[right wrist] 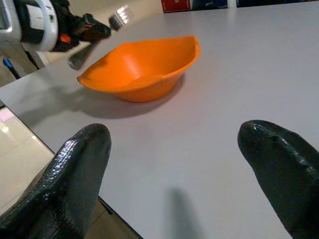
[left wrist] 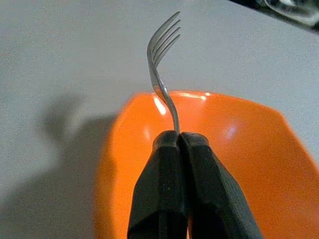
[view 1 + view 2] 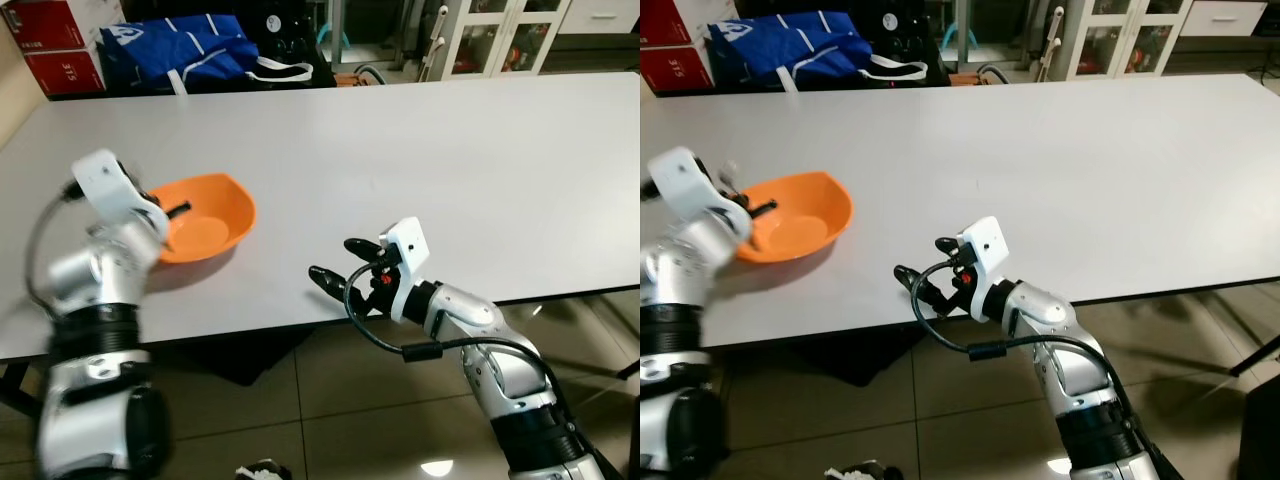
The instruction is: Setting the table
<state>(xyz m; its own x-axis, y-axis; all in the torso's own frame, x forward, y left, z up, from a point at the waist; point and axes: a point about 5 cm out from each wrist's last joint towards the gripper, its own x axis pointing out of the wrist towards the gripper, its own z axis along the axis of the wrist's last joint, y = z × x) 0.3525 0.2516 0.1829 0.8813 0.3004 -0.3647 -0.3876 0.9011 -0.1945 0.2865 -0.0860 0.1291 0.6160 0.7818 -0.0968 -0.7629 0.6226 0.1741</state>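
Observation:
An orange bowl [image 3: 205,230] stands on the white table [image 3: 450,150] near its front left. My left gripper [image 2: 179,137] is shut on the handle of a metal fork [image 2: 162,64], whose tines point up and away, and it hovers over the bowl's near left rim [image 3: 175,212]. My right gripper [image 3: 333,258] is open with nothing between its fingers [image 1: 75,169], low over the table's front edge, to the right of the bowl [image 1: 144,64] and pointing at it.
A blue bag [image 3: 180,50] and red boxes [image 3: 65,45] sit beyond the table's far left edge. White cabinets [image 3: 500,35] stand at the back right. Tiled floor [image 3: 330,400] lies below the front edge. The table's middle and right are bare.

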